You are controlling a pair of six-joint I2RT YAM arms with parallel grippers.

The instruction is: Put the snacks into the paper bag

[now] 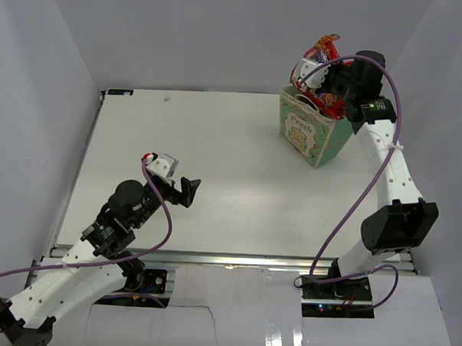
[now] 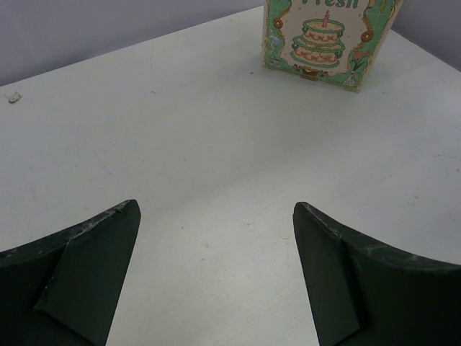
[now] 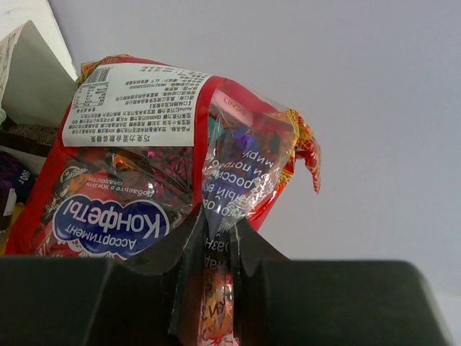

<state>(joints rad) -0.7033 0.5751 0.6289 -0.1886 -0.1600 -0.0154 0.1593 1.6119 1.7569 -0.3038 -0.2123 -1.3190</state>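
Note:
The mint-green and cream paper bag with the "Fresh" label stands at the back right of the table; its front shows in the left wrist view. My right gripper is shut on a fold of the large red crinkly candy bag, held over the paper bag's open top with its lower end inside. In the right wrist view the candy bag fills the left half, pinched at the gripper. My left gripper is open and empty above the bare table. The other snacks are partly hidden.
Pale walls enclose the white table on the left, back and right. The paper bag's inner wall shows beside the candy bag, with dark contents below it. A small speck lies far left on the table.

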